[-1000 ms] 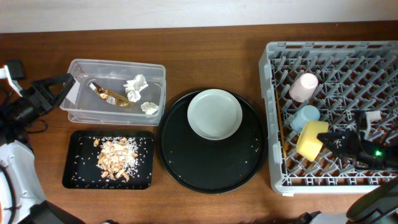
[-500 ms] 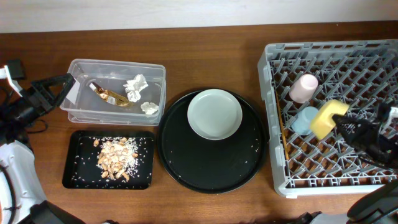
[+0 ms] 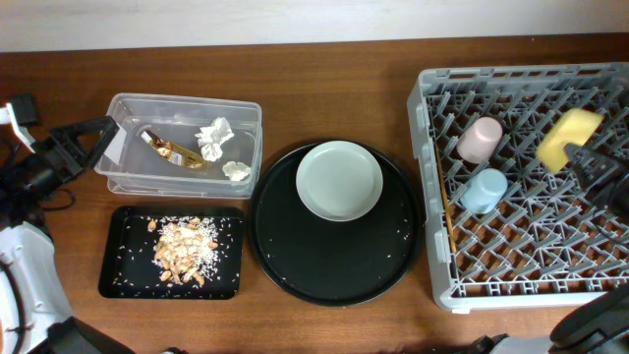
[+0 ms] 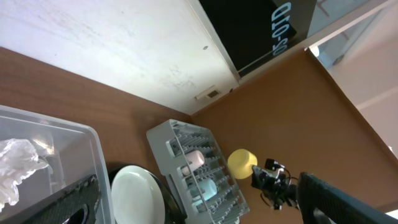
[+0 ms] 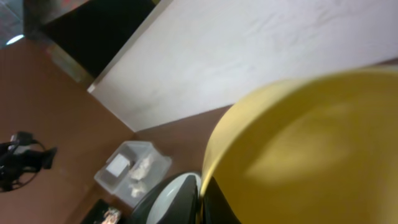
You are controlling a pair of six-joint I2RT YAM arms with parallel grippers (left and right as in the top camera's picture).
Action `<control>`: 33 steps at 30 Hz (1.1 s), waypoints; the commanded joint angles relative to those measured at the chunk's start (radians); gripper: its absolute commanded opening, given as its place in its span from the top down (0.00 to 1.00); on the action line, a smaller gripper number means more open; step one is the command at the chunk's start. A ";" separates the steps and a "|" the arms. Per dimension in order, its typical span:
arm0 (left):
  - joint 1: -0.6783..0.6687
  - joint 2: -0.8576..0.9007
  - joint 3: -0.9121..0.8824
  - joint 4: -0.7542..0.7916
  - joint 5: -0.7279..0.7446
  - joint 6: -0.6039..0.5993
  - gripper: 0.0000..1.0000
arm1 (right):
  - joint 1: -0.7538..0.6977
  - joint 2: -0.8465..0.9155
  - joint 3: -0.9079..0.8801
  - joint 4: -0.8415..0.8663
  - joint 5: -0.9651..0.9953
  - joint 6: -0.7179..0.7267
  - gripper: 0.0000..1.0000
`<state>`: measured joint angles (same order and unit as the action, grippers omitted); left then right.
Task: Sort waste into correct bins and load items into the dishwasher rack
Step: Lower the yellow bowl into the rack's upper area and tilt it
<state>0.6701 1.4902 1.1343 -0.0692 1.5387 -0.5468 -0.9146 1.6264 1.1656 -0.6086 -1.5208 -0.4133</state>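
Note:
My right gripper (image 3: 582, 157) is shut on the rim of the yellow bowl (image 3: 569, 136) and holds it above the far right part of the grey dishwasher rack (image 3: 521, 74). In the right wrist view the bowl (image 5: 311, 143) fills the right half of the frame, its rim between the fingers (image 5: 202, 200). The pink cup (image 3: 479, 139) and blue cup (image 3: 484, 190) lie in the rack. Chopsticks (image 3: 446, 211) lie along its left side. The pale plate (image 3: 339, 180) sits on the round black tray (image 3: 324, 264). My left gripper (image 3: 106, 146) is open and empty at the clear tub's left end.
The clear tub (image 3: 187, 100) holds two tissue balls (image 3: 213, 136) and the gold wrapper (image 3: 177, 150). The shallow black tray (image 3: 118, 277) in front of it holds the food scraps (image 3: 184, 246). Bare brown table lies between the trays and the rack.
My right gripper has lifted the yellow bowl from the rack's front middle and carried it toward the far right corner. The left arm has not moved.

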 commanded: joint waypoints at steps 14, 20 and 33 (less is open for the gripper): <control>0.002 -0.010 0.002 0.002 0.018 -0.005 0.01 | 0.260 0.145 0.014 0.845 0.253 1.025 0.96; 0.002 -0.010 0.002 0.002 0.018 -0.005 0.01 | 0.255 0.222 0.014 0.824 0.236 1.023 0.96; 0.002 -0.010 0.002 0.002 0.018 -0.005 0.01 | 0.163 0.278 0.011 0.741 0.113 1.013 0.96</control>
<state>0.6701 1.4902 1.1343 -0.0681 1.5387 -0.5468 -0.7147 1.8957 1.1717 0.1646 -1.3445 0.5980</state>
